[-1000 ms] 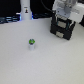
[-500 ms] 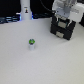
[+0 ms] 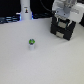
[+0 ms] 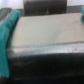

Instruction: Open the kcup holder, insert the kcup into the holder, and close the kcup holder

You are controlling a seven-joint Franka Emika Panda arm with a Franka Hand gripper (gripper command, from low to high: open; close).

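The kcup (image 3: pixel 31 43), a tiny white pod with a green top, stands alone on the white table toward the exterior view's left. The kcup holder (image 3: pixel 62 29), a black boxy unit with pale handles, sits at the exterior view's right. Both of its drawer fronts look pushed in. My gripper (image 3: pixel 63 18) hangs at the holder's top, under the white arm, and its fingers blur into the box. The wrist view is blurred. It shows a pale flat surface (image 4: pixel 45 30) close up, a dark band below it and a teal finger (image 4: pixel 7 35) at one side.
A tall white bottle-shaped object (image 3: pixel 25 10) stands at the back, toward the exterior view's left. Dark clutter lines the back edge behind it. The white table (image 3: pixel 45 62) stretches between the kcup and the holder.
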